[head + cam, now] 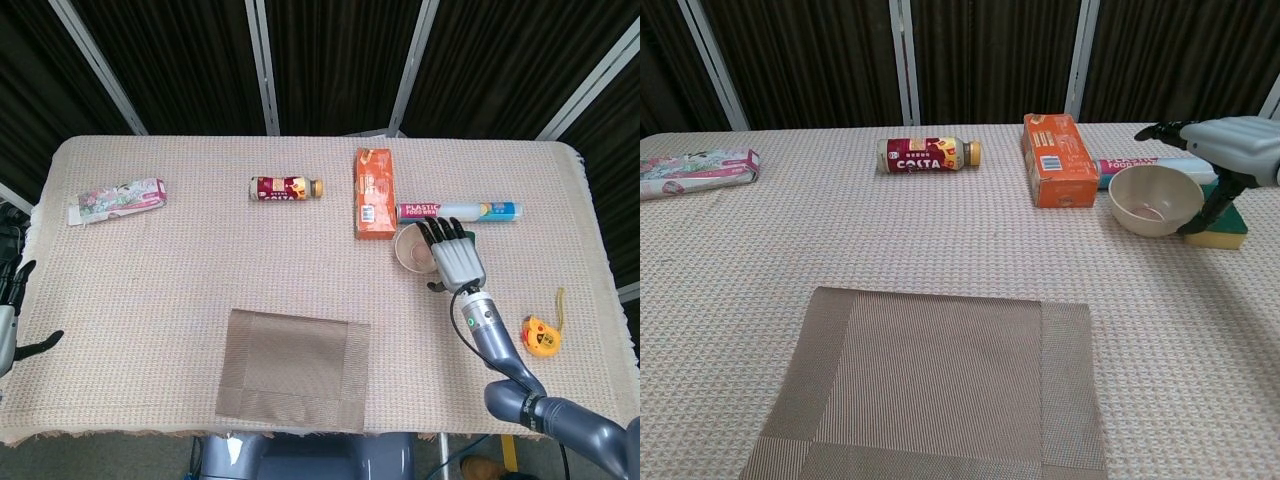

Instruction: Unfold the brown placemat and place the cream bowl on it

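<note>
Hovering over cream bowl (411, 248), right robot hand (457, 256) (fingers spread).

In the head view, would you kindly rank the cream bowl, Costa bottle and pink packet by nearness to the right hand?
From the right hand:
1. Cream bowl, directly beside it.
2. Costa bottle, toward the middle.
3. Pink packet, far left.

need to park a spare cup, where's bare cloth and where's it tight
Free: the wide stretch between the flat brown woven placemat and the lying Costa bottle, and left below the pink packet. Crowded: far right, where the orange box, wrap roll, cream bowl and right hand cluster.
</note>
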Action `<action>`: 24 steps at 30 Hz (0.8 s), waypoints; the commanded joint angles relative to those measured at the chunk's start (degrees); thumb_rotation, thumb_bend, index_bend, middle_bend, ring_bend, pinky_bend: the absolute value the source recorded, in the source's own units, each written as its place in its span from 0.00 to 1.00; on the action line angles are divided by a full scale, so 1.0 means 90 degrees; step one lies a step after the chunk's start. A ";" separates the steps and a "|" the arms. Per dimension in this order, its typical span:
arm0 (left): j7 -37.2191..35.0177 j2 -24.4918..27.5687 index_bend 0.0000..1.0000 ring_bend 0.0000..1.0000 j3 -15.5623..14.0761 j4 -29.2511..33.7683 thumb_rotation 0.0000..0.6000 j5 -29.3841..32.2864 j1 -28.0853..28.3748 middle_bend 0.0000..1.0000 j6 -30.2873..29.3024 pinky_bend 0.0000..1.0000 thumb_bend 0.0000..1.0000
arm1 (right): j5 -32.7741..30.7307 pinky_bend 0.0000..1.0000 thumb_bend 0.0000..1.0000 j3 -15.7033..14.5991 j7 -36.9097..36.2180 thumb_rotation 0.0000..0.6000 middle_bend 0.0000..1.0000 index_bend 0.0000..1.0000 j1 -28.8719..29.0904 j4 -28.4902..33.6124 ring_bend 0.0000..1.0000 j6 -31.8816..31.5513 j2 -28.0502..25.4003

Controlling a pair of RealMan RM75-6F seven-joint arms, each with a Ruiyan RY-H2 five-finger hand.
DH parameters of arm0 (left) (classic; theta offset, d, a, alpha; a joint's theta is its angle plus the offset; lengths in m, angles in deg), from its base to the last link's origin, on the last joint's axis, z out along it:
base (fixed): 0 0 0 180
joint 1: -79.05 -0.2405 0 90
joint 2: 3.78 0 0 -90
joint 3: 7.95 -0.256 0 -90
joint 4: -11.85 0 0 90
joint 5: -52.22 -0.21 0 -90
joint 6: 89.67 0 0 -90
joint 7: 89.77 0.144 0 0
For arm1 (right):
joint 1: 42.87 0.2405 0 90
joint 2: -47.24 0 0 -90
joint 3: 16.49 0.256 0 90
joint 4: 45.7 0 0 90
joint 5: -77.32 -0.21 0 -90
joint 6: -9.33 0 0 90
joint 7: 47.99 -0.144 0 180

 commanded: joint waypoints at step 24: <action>-0.0367 -0.0806 0.37 0.00 -0.1438 -0.0430 1.00 -0.3426 0.0491 0.00 0.0102 0.00 0.07 | 0.2455 0.00 0.00 -0.1543 -0.2110 1.00 0.00 0.00 -0.2884 0.2308 0.00 -0.3796 -0.2513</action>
